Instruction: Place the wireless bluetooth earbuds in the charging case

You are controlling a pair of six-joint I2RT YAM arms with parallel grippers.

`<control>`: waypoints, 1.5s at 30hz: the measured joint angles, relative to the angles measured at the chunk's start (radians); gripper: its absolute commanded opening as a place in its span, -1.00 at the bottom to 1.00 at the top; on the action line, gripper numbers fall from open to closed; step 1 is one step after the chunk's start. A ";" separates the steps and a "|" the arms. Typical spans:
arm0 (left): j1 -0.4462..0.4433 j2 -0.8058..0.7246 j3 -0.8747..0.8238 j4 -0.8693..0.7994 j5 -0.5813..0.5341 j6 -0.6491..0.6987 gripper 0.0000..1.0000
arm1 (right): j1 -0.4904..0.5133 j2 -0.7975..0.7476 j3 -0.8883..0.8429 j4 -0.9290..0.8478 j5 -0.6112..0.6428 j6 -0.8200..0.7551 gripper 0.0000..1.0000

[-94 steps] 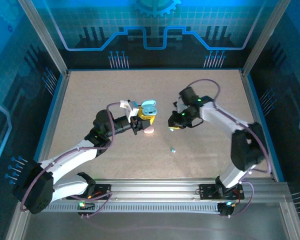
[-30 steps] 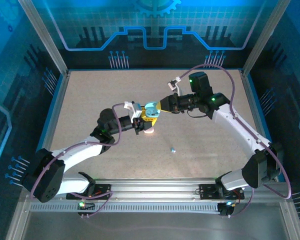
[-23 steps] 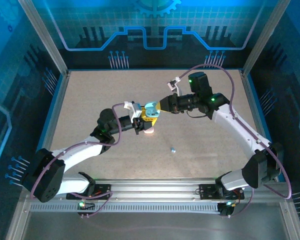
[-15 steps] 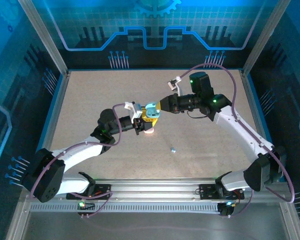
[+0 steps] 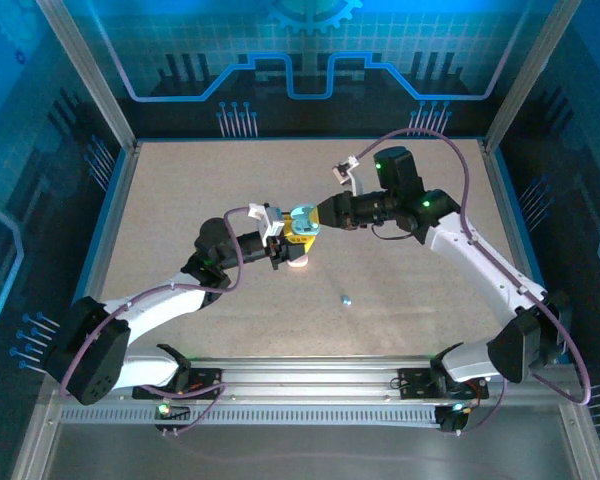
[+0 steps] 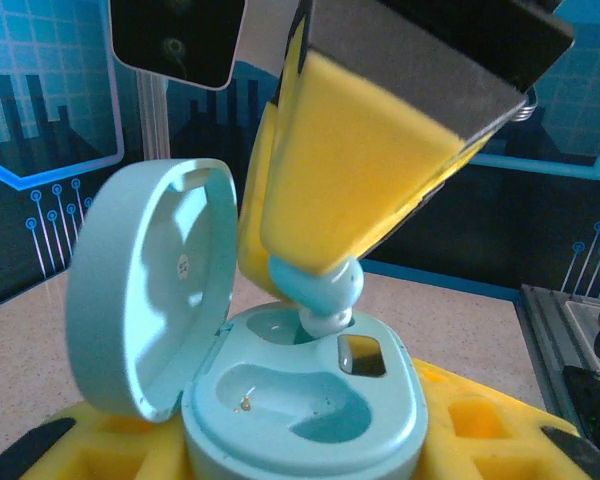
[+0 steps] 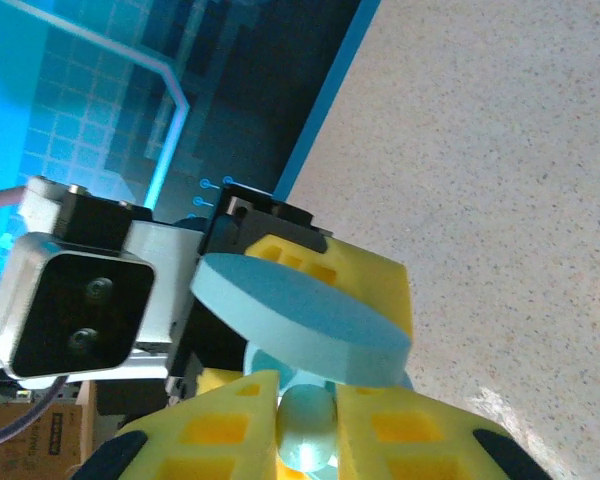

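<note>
My left gripper (image 5: 294, 238) is shut on the teal charging case (image 5: 301, 220), held above the table with its lid (image 6: 145, 290) swung open. The case body (image 6: 310, 405) sits between my left gripper's (image 6: 300, 455) yellow pads (image 6: 480, 430). Its near socket is empty. My right gripper (image 5: 317, 214) is shut on a teal earbud (image 6: 320, 292), whose white tip sits in the mouth of the far socket. In the right wrist view the earbud (image 7: 308, 425) is pinched between the yellow fingers (image 7: 420, 430) of the right gripper (image 7: 308, 440), under the lid (image 7: 300, 320).
A pale pink case (image 5: 297, 262) lies on the table just below the left gripper. A small loose earbud (image 5: 346, 298) lies nearer the front. The speckled table (image 5: 180, 190) is walled by blue panels and metal posts.
Three seconds ago my right gripper was low over the table; it has swung up to the case. In the last second it edged slightly left, onto the socket. The left arm held still.
</note>
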 measured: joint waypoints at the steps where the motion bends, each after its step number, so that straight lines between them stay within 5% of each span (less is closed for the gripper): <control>1: 0.000 0.000 0.000 -0.002 0.002 -0.001 -0.40 | 0.000 0.001 0.000 -0.006 0.003 -0.007 -0.61; 31: -0.005 0.000 0.000 -0.017 0.002 -0.015 -0.41 | 0.030 0.005 0.070 -0.136 0.105 -0.077 0.13; 40: -0.005 -0.003 0.000 -0.017 0.001 -0.013 -0.41 | 0.030 -0.014 0.071 -0.170 0.127 -0.077 0.06; 45: -0.005 -0.005 0.000 -0.018 0.001 -0.010 -0.41 | 0.030 -0.040 0.071 -0.181 0.134 -0.084 -0.21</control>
